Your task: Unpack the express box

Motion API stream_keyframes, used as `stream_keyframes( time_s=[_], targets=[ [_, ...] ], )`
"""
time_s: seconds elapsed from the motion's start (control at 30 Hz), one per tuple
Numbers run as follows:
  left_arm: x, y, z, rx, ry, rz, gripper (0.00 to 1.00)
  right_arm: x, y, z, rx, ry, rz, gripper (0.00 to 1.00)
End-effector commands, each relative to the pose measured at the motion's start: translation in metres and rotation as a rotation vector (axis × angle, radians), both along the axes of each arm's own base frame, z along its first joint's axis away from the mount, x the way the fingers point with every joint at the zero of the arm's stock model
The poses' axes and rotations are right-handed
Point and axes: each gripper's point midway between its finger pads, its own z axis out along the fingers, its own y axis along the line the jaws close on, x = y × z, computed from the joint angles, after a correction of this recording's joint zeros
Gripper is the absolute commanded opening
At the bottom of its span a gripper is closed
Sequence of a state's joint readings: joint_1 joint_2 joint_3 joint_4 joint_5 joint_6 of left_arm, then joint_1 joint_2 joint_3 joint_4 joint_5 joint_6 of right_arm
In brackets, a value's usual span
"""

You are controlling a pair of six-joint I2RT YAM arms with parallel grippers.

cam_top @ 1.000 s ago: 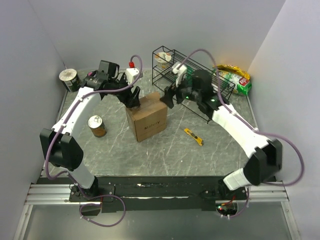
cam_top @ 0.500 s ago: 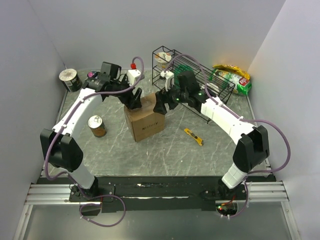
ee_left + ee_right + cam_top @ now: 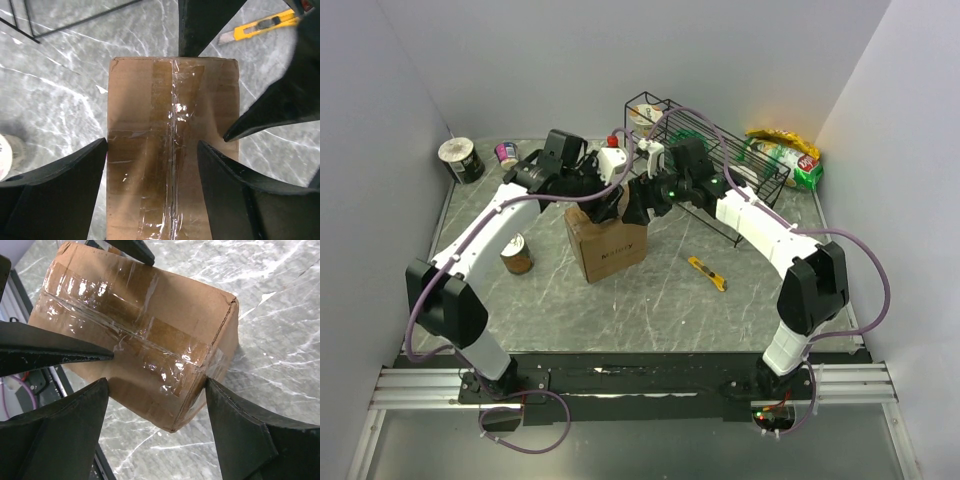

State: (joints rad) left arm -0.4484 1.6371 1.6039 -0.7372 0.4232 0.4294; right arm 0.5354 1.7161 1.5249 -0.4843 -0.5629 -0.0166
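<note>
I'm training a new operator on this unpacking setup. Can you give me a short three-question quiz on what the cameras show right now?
1. True or false: the top flaps of the express box stand open.
2. Where is the yellow utility knife? A) on the box; B) on the table, apart from the box; C) in a gripper.
3. Fill in: the left gripper and the right gripper hang over the box with jaws ____.
Key: 1 false, the flaps lie shut under clear tape; 2 B; 3 open.
</note>
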Motion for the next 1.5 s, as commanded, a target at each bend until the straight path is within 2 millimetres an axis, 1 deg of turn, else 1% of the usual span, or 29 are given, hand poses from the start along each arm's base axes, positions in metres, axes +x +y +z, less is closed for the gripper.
stream_keyframes(
  time_s=[0.0,0.07,0.1,0.17,0.2,0.23,0.33,0.5,0.57,0.6,0.63,0.7,0.77,0.8,0.9,0.97,1.07,1.1,1.13,1.2,1.27,1.33,1.43,1.47],
  targets=[
    [-0.004,0.043,-0.061,0.254,0.04,0.07,0.76,-0.04,-0.031,-0.106,-0.262,0.295,0.008,0.8],
    [-0.003,0.051,-0.069,0.288,0.043,0.102,0.74,-0.041,-0.033,-0.109,-0.272,0.3,0.013,0.8],
    [-0.003,0.058,-0.076,0.322,0.048,0.124,0.73,-0.041,-0.034,-0.112,-0.278,0.308,0.013,0.8],
    [-0.002,0.064,-0.078,0.342,0.03,0.143,0.71,-0.045,-0.036,-0.114,-0.286,0.319,0.017,0.79],
    [-0.004,0.07,-0.084,0.363,0.03,0.151,0.71,-0.044,-0.037,-0.115,-0.288,0.321,0.015,0.79],
    [-0.004,0.076,-0.082,0.382,0.011,0.165,0.71,-0.046,-0.037,-0.116,-0.291,0.326,0.02,0.79],
    [-0.006,0.089,-0.089,0.445,-0.003,0.173,0.7,-0.046,-0.04,-0.118,-0.298,0.334,0.021,0.79],
    [-0.005,0.105,-0.087,0.453,0.01,0.202,0.7,-0.047,-0.044,-0.122,-0.308,0.353,0.022,0.78],
    [-0.002,0.11,-0.079,0.424,0.01,0.229,0.7,-0.047,-0.045,-0.123,-0.309,0.364,0.018,0.78],
    [-0.009,0.108,-0.077,0.392,0.051,0.213,0.7,-0.047,-0.046,-0.125,-0.313,0.371,0.019,0.77],
    [-0.012,0.106,-0.073,0.353,0.076,0.198,0.7,-0.047,-0.046,-0.125,-0.315,0.374,0.021,0.77],
    [-0.006,0.106,-0.061,0.286,0.09,0.255,0.68,-0.047,-0.046,-0.128,-0.316,0.388,0.022,0.77],
    [-0.002,0.106,-0.049,0.246,0.082,0.246,0.68,-0.046,-0.045,-0.127,-0.313,0.39,0.027,0.77],
    [-0.003,0.106,-0.049,0.253,0.079,0.233,0.69,-0.046,-0.045,-0.127,-0.314,0.391,0.027,0.77],
    [-0.011,0.108,-0.055,0.285,0.093,0.184,0.72,-0.046,-0.043,-0.127,-0.309,0.395,0.03,0.77],
    [-0.019,0.108,-0.06,0.294,0.114,0.149,0.73,-0.046,-0.043,-0.126,-0.309,0.398,0.027,0.77],
    [-0.036,0.1,-0.06,0.284,0.121,0.058,0.76,-0.046,-0.043,-0.126,-0.311,0.4,0.026,0.77],
    [-0.04,0.099,-0.057,0.278,0.108,0.043,0.77,-0.046,-0.043,-0.126,-0.31,0.403,0.025,0.77],
    [-0.041,0.1,-0.058,0.311,0.09,0.047,0.77,-0.046,-0.043,-0.125,-0.308,0.402,0.026,0.77],
    [-0.045,0.104,-0.068,0.36,0.078,0.04,0.77,-0.045,-0.041,-0.124,-0.304,0.398,0.027,0.77],
    [-0.051,0.103,-0.074,0.383,0.084,0.006,0.78,-0.045,-0.042,-0.125,-0.306,0.405,0.025,0.77],
    [-0.055,0.098,-0.076,0.366,0.096,-0.034,0.79,-0.045,-0.041,-0.124,-0.307,0.405,0.028,0.77],
    [-0.053,0.09,-0.084,0.345,0.118,-0.054,0.8,-0.045,-0.041,-0.123,-0.301,0.406,0.033,0.77],
    [-0.05,0.086,-0.093,0.347,0.137,-0.056,0.78,-0.047,-0.04,-0.123,-0.301,0.409,0.038,0.77]
  ],
)
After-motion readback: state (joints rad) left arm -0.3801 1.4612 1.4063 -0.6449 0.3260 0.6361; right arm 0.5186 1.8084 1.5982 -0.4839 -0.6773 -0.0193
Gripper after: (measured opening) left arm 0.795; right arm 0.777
